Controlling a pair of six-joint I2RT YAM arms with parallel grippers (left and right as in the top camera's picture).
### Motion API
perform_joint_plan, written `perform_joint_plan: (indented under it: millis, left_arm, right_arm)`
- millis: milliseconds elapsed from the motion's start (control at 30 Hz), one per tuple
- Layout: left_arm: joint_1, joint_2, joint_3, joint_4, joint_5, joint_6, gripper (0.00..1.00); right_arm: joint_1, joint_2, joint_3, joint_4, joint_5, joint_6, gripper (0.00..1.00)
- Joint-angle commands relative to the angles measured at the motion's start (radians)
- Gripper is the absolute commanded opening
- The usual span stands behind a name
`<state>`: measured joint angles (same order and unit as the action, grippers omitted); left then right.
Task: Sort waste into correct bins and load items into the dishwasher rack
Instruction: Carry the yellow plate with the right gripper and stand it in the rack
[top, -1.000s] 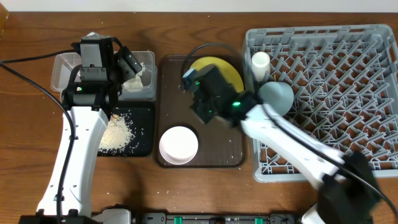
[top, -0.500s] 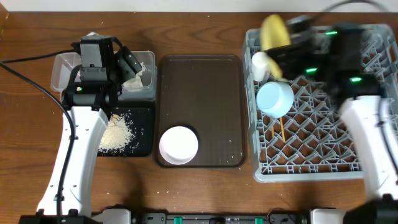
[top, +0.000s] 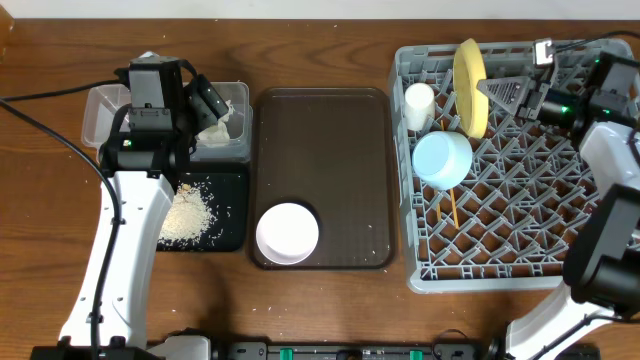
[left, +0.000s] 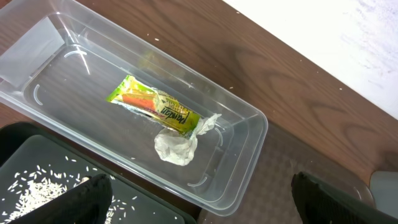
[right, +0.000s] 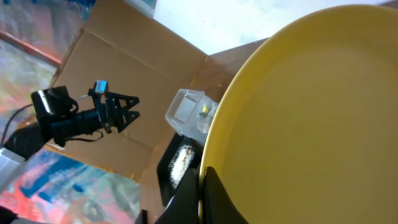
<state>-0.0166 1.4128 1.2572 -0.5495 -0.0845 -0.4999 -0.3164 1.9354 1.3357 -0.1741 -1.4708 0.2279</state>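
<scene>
My right gripper (top: 497, 91) is shut on the rim of the yellow plate (top: 470, 88) and holds it on edge over the back of the grey dishwasher rack (top: 560, 265); the plate fills the right half of the right wrist view (right: 311, 118). In the rack are the white cup (top: 419, 103), the light blue bowl (top: 442, 159) and wooden chopsticks (top: 451, 208). The white bowl (top: 288, 233) sits on the brown tray (top: 325, 130). My left gripper (left: 199, 202) is open above the clear tub (left: 249, 124), which holds the yellow-green wrapper (left: 152, 106) and white tissue (left: 176, 148). Rice crumbs (top: 188, 213) lie in the black tray (top: 235, 235).
Wood table (top: 330, 300) runs along the front. A black cable (top: 40, 125) crosses the far left. The table's back edge meets a white wall (left: 348, 37).
My right arm carried the yellow plate from the brown tray across to the rack and now holds it upright over the rack's back rows. The left arm has not moved.
</scene>
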Motion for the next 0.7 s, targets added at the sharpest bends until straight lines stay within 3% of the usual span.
perform_joint_plan:
  millis: [0, 67, 200, 300, 467, 667]
  left_arm:
    - [0.005, 0.005, 0.015, 0.001, -0.005, 0.002, 0.95]
    - [0.005, 0.005, 0.015, 0.001, -0.005, 0.002, 0.95]
    - [0.005, 0.005, 0.015, 0.001, -0.005, 0.002, 0.95]
    - [0.005, 0.005, 0.015, 0.001, -0.005, 0.002, 0.95]
    - [0.005, 0.005, 0.015, 0.001, -0.005, 0.002, 0.95]
    - [0.005, 0.005, 0.015, 0.001, -0.005, 0.002, 0.95]
  right_arm:
    - [-0.005, 0.014, 0.01, 0.029, -0.089, 0.026, 0.01]
    - [-0.011, 0.014, 0.01, 0.043, -0.085, 0.026, 0.07]
    - [-0.026, 0.013, 0.011, 0.098, -0.085, 0.069, 0.27]
    - [-0.047, 0.013, 0.011, 0.105, -0.069, 0.095, 0.56]
    - [-0.098, 0.013, 0.011, 0.107, -0.029, 0.193, 0.63]
    - [-0.151, -0.008, 0.011, 0.089, 0.044, 0.254, 0.64]
